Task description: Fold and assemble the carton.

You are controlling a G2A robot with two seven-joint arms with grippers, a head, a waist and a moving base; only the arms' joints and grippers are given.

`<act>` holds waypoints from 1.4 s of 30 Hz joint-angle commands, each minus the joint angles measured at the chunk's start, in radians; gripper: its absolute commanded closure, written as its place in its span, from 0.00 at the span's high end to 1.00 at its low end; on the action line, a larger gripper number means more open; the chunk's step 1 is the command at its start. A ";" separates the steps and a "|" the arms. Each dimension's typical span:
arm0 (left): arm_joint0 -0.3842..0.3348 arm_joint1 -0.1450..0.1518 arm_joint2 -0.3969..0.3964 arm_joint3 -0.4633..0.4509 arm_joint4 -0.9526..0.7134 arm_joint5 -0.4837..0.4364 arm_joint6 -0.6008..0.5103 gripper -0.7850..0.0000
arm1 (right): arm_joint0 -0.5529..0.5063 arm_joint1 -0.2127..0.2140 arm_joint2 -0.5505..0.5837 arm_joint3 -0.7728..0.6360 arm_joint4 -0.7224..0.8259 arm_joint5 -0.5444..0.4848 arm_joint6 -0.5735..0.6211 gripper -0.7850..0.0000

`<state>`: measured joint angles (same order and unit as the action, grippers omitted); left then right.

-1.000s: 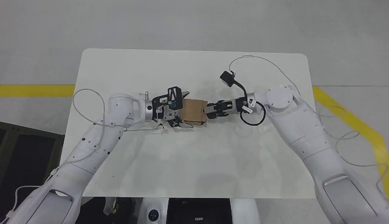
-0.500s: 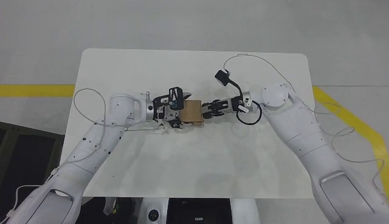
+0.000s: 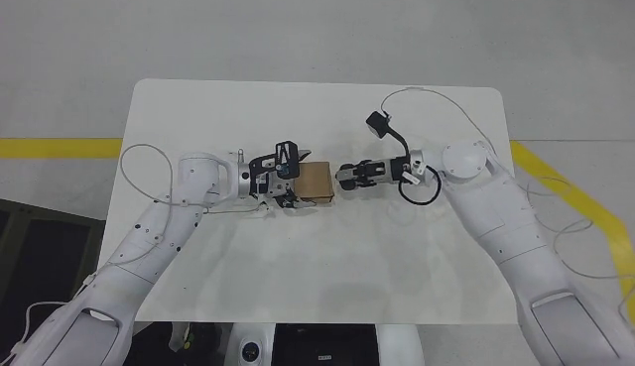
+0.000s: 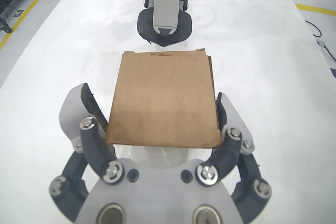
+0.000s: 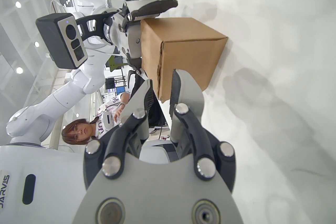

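Note:
A closed brown carton (image 3: 316, 180) rests on the white table (image 3: 198, 108) near its middle. My left gripper (image 3: 289, 177) is open around it, one finger on each side wall of the carton (image 4: 164, 93), which fills the space between them at the left gripper (image 4: 153, 93). My right gripper (image 3: 343, 178) hovers just off the carton's opposite face, shut with nothing in it. In the left wrist view the right gripper (image 4: 164, 34) hangs past the carton's far edge. The right gripper (image 5: 161, 79) points at a lower corner of the carton (image 5: 183, 51).
A thin cable (image 3: 149, 163) loops over the table by the left arm. Another cable (image 3: 437, 108) arcs above the right arm. The table's front and back halves are bare white surface.
The right gripper pressed in against the carton's face half a second ago, then drew back to the right and now stands apart from it. The left gripper and carton stayed put.

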<state>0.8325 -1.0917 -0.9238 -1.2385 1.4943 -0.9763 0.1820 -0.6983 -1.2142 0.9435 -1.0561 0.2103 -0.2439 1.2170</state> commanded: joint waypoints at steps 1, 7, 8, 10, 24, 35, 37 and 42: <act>0.001 0.000 0.000 0.000 -0.001 0.001 0.000 1.00 | -0.009 0.003 0.002 -0.013 -0.007 0.011 0.003 0.00; 0.001 0.000 0.000 -0.001 0.000 0.000 0.000 1.00 | -0.017 -0.001 -0.021 -0.027 -0.016 0.032 0.003 0.00; 0.001 0.000 0.000 -0.001 0.000 0.000 0.000 1.00 | -0.016 -0.003 -0.026 -0.027 -0.014 0.032 0.003 0.00; 0.001 0.000 0.000 0.000 -0.001 -0.001 -0.001 1.00 | -0.012 -0.007 -0.037 -0.026 -0.010 0.032 0.007 0.00; 0.001 0.002 -0.005 0.001 -0.002 -0.002 -0.004 1.00 | 0.012 -0.015 -0.045 0.007 0.001 0.007 0.000 0.00; 0.036 0.042 -0.060 -0.045 -0.081 -0.036 -0.011 1.00 | -0.070 0.024 0.078 -0.083 0.051 -0.143 -0.019 0.44; 0.042 0.057 -0.065 -0.061 -0.122 -0.036 -0.025 1.00 | -0.080 0.030 0.095 -0.099 0.042 -0.170 -0.024 0.78; 0.048 0.096 -0.079 -0.099 -0.235 -0.036 -0.060 1.00 | -0.095 0.039 0.125 -0.124 0.021 -0.265 -0.062 1.00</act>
<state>0.8803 -1.0044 -1.0008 -1.3289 1.2859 -1.0123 0.1299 -0.7914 -1.1760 1.0646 -1.1758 0.2336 -0.4842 1.1643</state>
